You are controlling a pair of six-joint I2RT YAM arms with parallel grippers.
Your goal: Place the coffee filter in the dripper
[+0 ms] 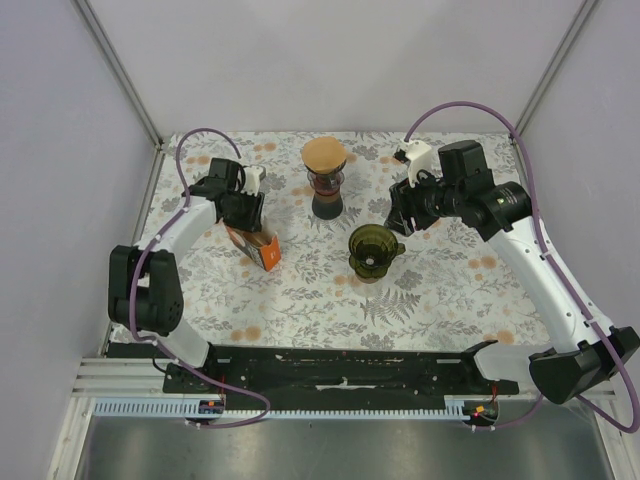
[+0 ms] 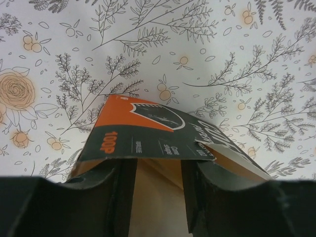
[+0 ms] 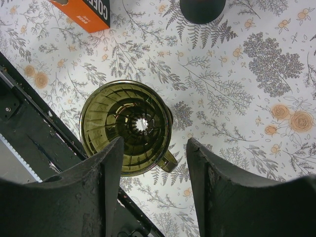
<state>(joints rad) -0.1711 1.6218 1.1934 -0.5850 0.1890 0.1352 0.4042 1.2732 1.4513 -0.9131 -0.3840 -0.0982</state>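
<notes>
An olive-green glass dripper (image 1: 372, 250) stands empty on the floral tablecloth; it also shows in the right wrist view (image 3: 126, 126). An orange and dark filter box (image 1: 255, 247) stands open end up to the left. My left gripper (image 1: 243, 215) is at its open end. In the left wrist view the fingers (image 2: 123, 192) reach under the box flap (image 2: 143, 133), apart, with beige filter paper (image 2: 158, 197) between them. My right gripper (image 1: 400, 215) is open and empty, hovering above and to the right of the dripper (image 3: 154, 143).
A glass carafe (image 1: 327, 195) topped with a brown filter-lined dripper (image 1: 325, 155) stands behind the green dripper. The black rail (image 3: 29, 123) runs along the table's near edge. The box corner (image 3: 84, 15) shows in the right wrist view.
</notes>
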